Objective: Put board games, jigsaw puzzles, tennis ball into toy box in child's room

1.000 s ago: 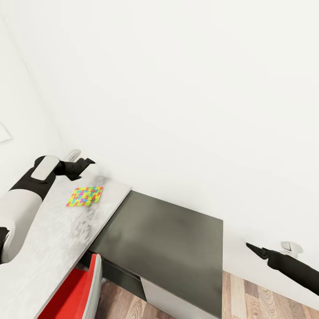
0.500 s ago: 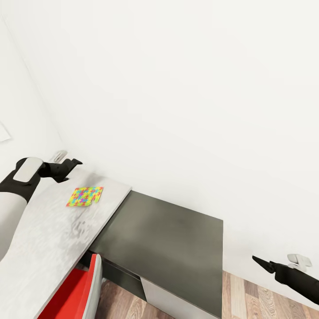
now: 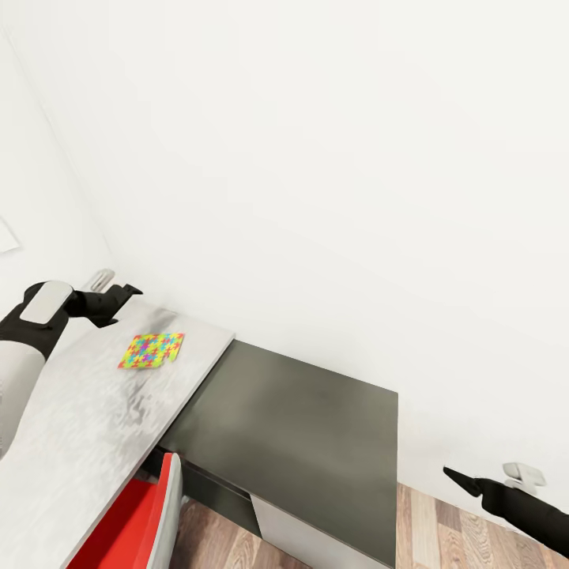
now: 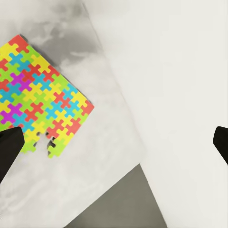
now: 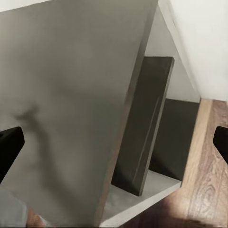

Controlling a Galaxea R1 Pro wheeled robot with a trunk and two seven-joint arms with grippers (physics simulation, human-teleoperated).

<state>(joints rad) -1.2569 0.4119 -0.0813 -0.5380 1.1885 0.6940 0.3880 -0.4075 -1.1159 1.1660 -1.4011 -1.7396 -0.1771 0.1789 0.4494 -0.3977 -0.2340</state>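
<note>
One jigsaw puzzle (image 3: 152,350), a flat square of bright interlocking pieces, lies on the pale grey table (image 3: 87,427) near its far end. My left gripper (image 3: 126,302) hovers open just behind and to the left of it, close to the wall. In the left wrist view the puzzle (image 4: 40,95) lies off to one side of the open left gripper (image 4: 114,145), with nothing between the fingertips (image 4: 7,149). My right gripper (image 3: 454,476) hangs low at the right, open. In the right wrist view it (image 5: 114,145) is beside the cabinet. The toy box, board games and tennis ball are out of view.
A lower dark-topped cabinet (image 3: 300,442) adjoins the table's end against the white wall; the right wrist view looks down its top (image 5: 71,95) and open side. A red chair (image 3: 138,518) sits under the table's front edge. Wood-plank floor (image 3: 458,545) lies to the right.
My left gripper has drawn back to the left, away from the puzzle and nearer the wall. My right gripper has sunk lower. The puzzle has stayed put.
</note>
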